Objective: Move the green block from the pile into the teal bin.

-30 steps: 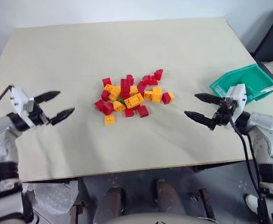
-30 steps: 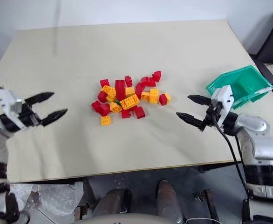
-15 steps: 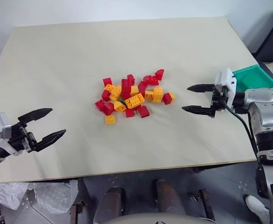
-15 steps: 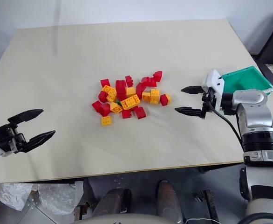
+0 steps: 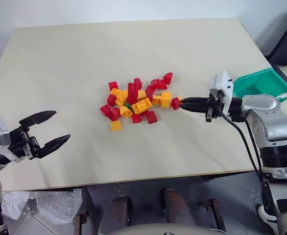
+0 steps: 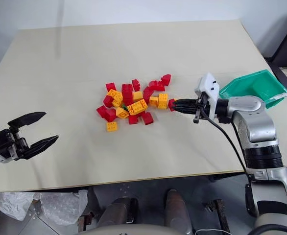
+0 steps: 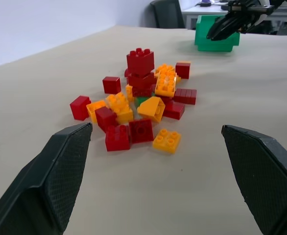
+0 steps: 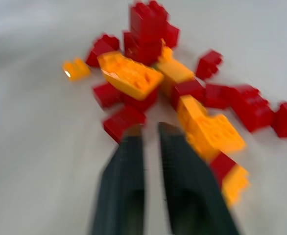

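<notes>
The right gripper (image 6: 174,104) has its two black fingers pressed together with nothing between them, tips right at the pile's (image 6: 135,102) right edge beside a red brick (image 6: 171,104). The green block (image 7: 141,101) sits low in the middle of the pile, mostly buried under red and orange bricks. The left gripper (image 5: 54,130) hangs spread wide, well apart from the pile, and the teal bin (image 6: 255,85) stands at the table's (image 6: 133,44) right edge
</notes>
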Motion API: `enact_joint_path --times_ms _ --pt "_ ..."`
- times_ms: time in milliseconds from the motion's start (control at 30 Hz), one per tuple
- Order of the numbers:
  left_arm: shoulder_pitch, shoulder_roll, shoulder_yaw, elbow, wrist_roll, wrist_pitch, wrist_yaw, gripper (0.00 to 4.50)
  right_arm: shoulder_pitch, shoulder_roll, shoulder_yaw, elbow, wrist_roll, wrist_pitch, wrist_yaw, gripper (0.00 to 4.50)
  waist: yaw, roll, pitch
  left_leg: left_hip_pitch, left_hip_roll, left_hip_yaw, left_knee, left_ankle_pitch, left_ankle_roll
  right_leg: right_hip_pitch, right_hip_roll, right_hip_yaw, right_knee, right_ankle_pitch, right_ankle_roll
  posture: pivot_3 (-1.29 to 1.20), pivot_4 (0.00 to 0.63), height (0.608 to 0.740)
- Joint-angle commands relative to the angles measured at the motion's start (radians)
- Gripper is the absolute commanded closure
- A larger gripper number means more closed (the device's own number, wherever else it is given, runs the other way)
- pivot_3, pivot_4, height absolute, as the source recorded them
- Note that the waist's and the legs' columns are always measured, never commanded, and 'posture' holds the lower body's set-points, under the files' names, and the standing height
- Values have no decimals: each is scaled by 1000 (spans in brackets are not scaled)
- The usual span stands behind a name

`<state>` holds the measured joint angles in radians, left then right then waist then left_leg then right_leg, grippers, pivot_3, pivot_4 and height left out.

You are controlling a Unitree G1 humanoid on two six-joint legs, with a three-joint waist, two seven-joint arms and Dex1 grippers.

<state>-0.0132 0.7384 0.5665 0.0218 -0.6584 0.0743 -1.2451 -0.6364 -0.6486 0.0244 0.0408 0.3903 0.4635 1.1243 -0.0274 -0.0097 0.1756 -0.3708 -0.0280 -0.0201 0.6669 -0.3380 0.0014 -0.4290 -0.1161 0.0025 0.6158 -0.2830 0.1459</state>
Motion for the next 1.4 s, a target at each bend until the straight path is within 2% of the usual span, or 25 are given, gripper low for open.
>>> enact_joint_path --times_ms 33,200,367,567,667,767,900,1133,1233,1400 --pt "-19 -8 2 4 -61 -1 -53 0 7 98 4 -179 73 90 -119 4468 -3 0 0 0 1 0 0 0 0 0 0 0 0 0 0 0 150 740" --pt "-32 -19 -7 7 -81 -1 -89 0 49 251 68 -302 74 149 -265 4468 -1 0 0 0 5 0 0 -2 -3 -2 1 0 1 0 -4 0 150 740" --pt "-46 -29 -28 18 -63 -19 -77 0 34 411 177 -223 -1 88 -363 4468 -3 0 0 0 4 0 1 -2 -3 -1 3 -1 2 0 -4 0 150 740" --pt "-92 -49 -40 59 -16 -62 -11 0 -68 624 281 27 -116 -55 -444 4468 -8 0 0 1 4 1 1 -2 -3 -3 5 -1 5 -1 -4 0 150 740" --pt "-97 -51 -47 60 -16 -63 -8 0 -126 695 282 170 -164 -157 -473 4468 -23 0 0 1 4 1 1 -2 -3 -4 5 -2 6 -1 -4 0 150 740" --pt "-100 -57 -56 54 -17 -66 5 0 -235 756 243 393 -235 -279 -583 4468 -31 0 0 1 3 1 1 -2 -3 -4 4 -4 7 0 -4 0 150 740" --pt "-95 -68 -65 48 -15 -77 15 0 -344 740 201 608 -313 -405 -705 4468 -35 0 0 1 3 0 1 -2 -3 -5 3 -9 8 0 -6 0 150 740" --pt "-108 -72 -77 61 -8 -91 22 0 -336 639 192 668 -381 -454 -675 4468 -47 0 0 1 4 0 0 -2 -4 -5 1 -16 8 0 -7 0 150 740" --pt "-120 -75 -86 71 -4 -96 25 0 -302 577 208 596 -394 -431 -600 4468 -54 0 0 1 4 0 0 -2 -4 -5 1 -17 8 0 -7 0 150 740" --pt "-123 -84 -102 74 -1 -105 30 0 -248 569 255 427 -365 -345 -446 4468 -62 0 0 0 5 2 0 -2 -4 -5 2 -17 7 0 -7 0 150 740"
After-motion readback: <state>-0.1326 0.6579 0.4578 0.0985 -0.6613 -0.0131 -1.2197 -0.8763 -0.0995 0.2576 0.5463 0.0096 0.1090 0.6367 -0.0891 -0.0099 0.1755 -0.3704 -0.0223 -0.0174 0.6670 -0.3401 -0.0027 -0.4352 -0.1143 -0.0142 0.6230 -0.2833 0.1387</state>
